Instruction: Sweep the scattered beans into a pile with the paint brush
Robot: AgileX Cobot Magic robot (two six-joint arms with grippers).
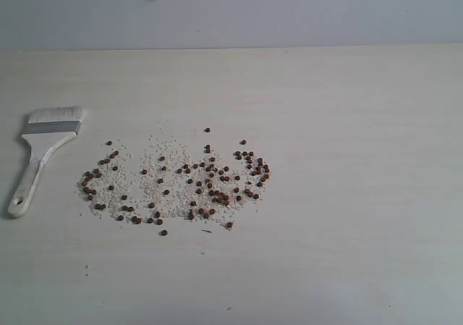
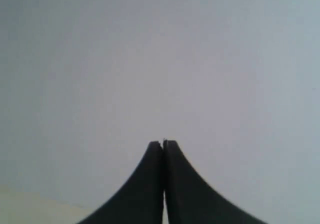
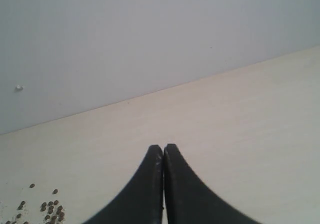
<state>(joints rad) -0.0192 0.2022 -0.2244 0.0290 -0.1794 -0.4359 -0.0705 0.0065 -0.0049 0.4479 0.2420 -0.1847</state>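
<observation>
Pre-grasp step: left pincer [image 2: 163, 144] & right pincer [image 3: 163, 147] pressed together, empty. Next you open one, grab paint brush [image 1: 43, 148], mid-left of frame.

Scattered beans [image 1: 214, 192] lie on the surface [image 1: 354, 216], mixed in with a patch of fine grains [image 1: 153, 160]. The paint brush [image 1: 42, 155] lies flat on the surface left of the beans, near but not touching, bristles toward the back and handle toward the front. A wall [image 1: 289, 10] stands behind the beans.
</observation>
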